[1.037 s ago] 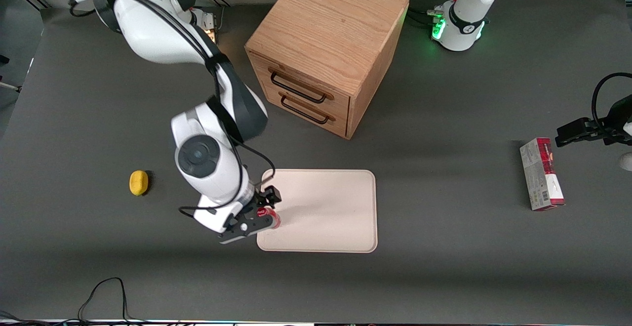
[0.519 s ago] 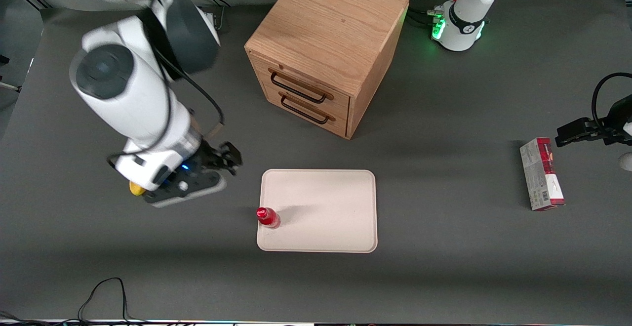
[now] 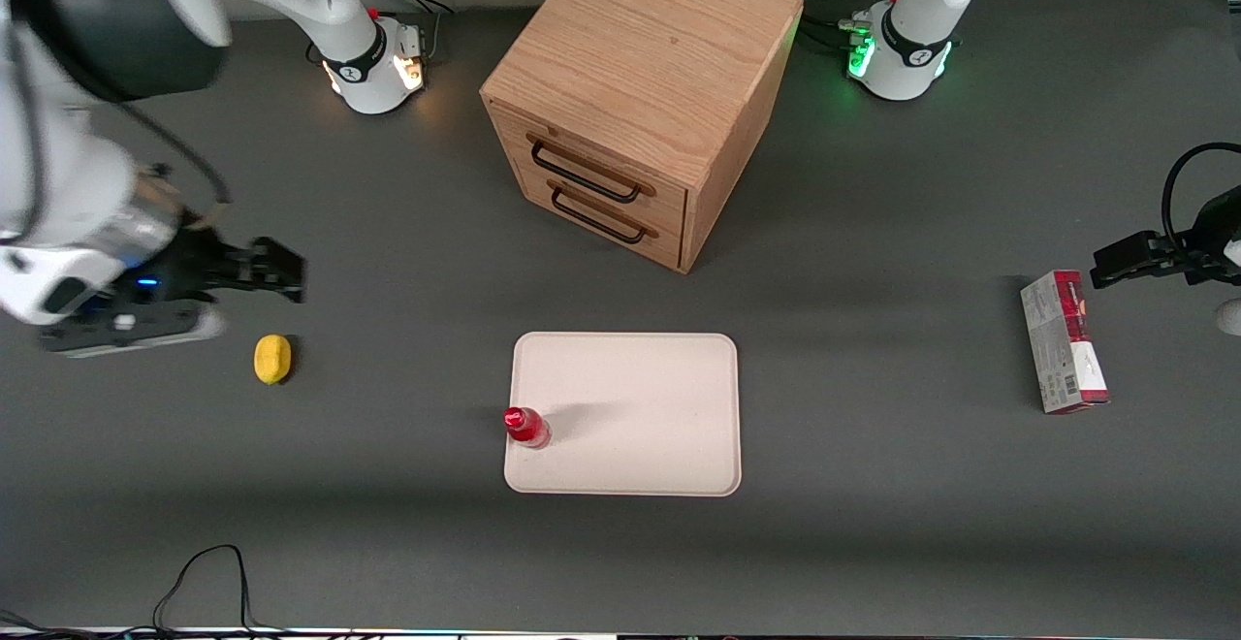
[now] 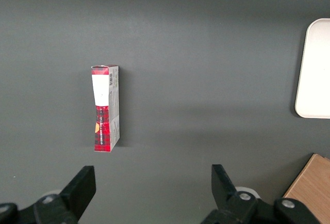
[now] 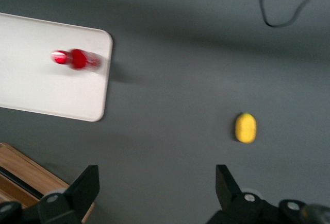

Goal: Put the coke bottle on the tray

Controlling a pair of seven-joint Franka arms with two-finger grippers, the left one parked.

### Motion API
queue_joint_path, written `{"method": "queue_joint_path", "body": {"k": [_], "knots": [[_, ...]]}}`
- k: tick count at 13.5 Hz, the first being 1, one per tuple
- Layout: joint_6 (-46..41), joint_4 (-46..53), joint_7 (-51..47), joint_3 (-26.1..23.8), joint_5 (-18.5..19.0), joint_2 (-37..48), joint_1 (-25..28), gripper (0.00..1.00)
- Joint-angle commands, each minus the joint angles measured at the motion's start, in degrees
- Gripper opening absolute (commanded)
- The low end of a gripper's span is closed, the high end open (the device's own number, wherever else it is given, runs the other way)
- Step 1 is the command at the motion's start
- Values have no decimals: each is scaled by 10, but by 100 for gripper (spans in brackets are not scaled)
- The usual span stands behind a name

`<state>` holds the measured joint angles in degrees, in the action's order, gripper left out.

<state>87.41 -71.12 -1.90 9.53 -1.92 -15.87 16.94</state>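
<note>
The small red coke bottle point(image 3: 526, 427) stands upright on the cream-white tray point(image 3: 640, 407), at the tray's edge toward the working arm's end; it also shows in the right wrist view point(image 5: 76, 58) on the tray point(image 5: 36, 80). My right gripper point(image 3: 276, 270) is open and empty, raised high above the table toward the working arm's end, well apart from the bottle and above the yellow lemon point(image 3: 272, 359). Its fingers stand wide apart in the right wrist view point(image 5: 157, 190).
A wooden drawer box point(image 3: 640, 87) stands farther from the front camera than the tray. The lemon point(image 5: 245, 127) lies on the table. A red-and-grey carton point(image 3: 1064, 341) lies toward the parked arm's end, also in the left wrist view point(image 4: 105, 108).
My gripper let go of the bottle, leaving it on the tray, then rose and swung away toward the working arm's end of the table. The bottle has not moved.
</note>
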Motion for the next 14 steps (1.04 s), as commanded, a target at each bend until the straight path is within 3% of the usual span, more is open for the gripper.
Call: {"method": "queue_joint_path", "body": {"k": [1, 4, 11, 14], "knots": [[52, -122, 37, -34, -16, 86, -69, 100], [79, -183, 44, -57, -13, 127, -118, 100], [76, -193, 42, -49, 0, 126, -126, 100], [83, -185, 45, -49, 22, 118, -127, 100]]}}
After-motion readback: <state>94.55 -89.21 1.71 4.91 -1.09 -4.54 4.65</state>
